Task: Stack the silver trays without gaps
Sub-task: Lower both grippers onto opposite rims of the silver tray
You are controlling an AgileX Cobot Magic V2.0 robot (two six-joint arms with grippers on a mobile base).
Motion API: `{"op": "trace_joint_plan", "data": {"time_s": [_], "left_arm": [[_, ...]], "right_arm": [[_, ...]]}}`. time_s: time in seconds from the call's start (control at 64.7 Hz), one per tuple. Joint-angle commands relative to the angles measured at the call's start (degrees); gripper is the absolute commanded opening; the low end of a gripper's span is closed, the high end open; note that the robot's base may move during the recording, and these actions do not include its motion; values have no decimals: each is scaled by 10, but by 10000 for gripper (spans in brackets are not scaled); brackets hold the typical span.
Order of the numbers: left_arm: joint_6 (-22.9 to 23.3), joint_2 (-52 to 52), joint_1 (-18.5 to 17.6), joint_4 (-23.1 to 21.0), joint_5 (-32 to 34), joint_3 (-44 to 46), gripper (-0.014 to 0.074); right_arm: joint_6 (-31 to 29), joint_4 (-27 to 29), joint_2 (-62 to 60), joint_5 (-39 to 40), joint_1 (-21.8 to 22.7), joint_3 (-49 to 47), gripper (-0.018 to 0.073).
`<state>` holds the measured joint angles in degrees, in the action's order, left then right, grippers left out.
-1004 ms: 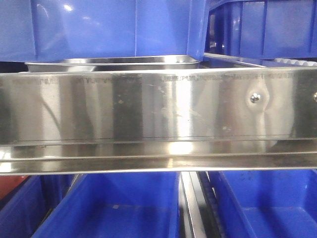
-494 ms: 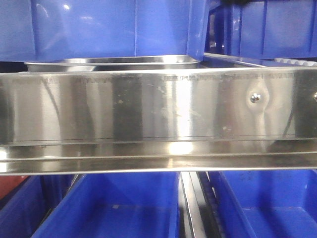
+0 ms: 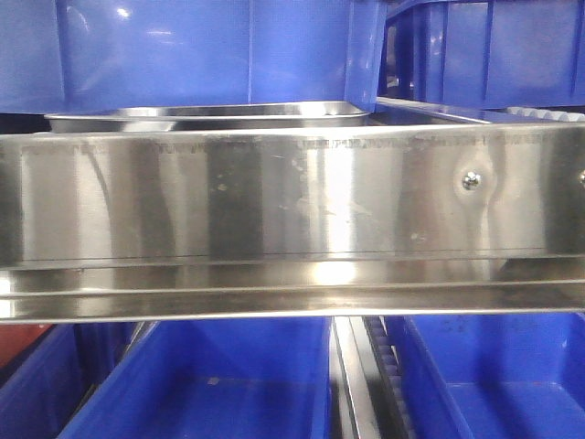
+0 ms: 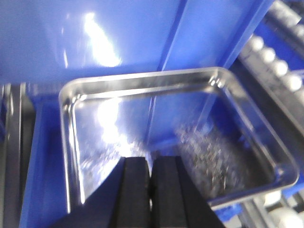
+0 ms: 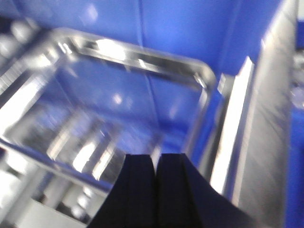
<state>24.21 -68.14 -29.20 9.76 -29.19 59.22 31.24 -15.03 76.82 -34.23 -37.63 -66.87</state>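
Judging from both wrist views, the work is at the approach step, before any tray is grasped. The left gripper (image 4: pixel 151 190) has its black fingers pressed together with nothing visible between them. It hangs over the near edge of a silver tray (image 4: pixel 180 133), which lies empty and open side up on a blue surface in front of a blue bin wall, with white rollers (image 4: pixel 266 52) just beside its right edge. The right gripper (image 5: pixel 155 190) is likewise closed on nothing and points at a silver tray (image 5: pixel 118 95) with a steel strip along its right side. That picture is blurred, so I cannot tell whether it is the same tray. From the front, only one tray rim (image 3: pixel 210 113) shows. It sits just behind the top edge of the steel rail (image 3: pixel 292 192), toward the rail's left end and in front of a blue bin (image 3: pixel 201 46). More blue bins (image 3: pixel 210 384) stand below. No stack is visible, so the next move probably calls for spreading the fingers, taking one rim, and lowering that tray squarely into another so the rims meet all round. No brand or label is readable. Faint marks run along the rail's top edge, too small to read, near a screw (image 3: pixel 471 180).
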Motion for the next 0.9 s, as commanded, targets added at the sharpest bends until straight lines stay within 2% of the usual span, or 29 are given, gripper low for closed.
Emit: {"op": "trace_joint_plan", "data": {"time_s": [0.0, 0.155, 0.294, 0.464, 0.572, 0.742, 0.834, 0.881], "left_arm": [[6, 2, 11, 3, 16, 4, -16], [6, 2, 34, 3, 17, 4, -16], [6, 2, 49, -5, 16, 4, -16], [6, 2, 55, -19, 1, 4, -13], [6, 2, 55, -19, -3, 4, 69], [6, -6, 55, -15, 0, 4, 300], [6, -25, 55, -15, -1, 4, 355], [6, -37, 55, -15, -1, 4, 355]], "right_arm": [[8, -10, -2, 36, -1, -5, -53], [8, -10, -2, 53, -1, -5, -53], [75, -10, 15, 10, 5, -5, -53], [77, -16, 41, -18, 5, -5, -53], [77, -16, 49, -5, 5, -5, -53], [77, -29, 49, 7, 5, -6, -53], [77, -31, 49, 16, 5, -6, -48], [77, -31, 49, 22, 5, -6, -6]]}}
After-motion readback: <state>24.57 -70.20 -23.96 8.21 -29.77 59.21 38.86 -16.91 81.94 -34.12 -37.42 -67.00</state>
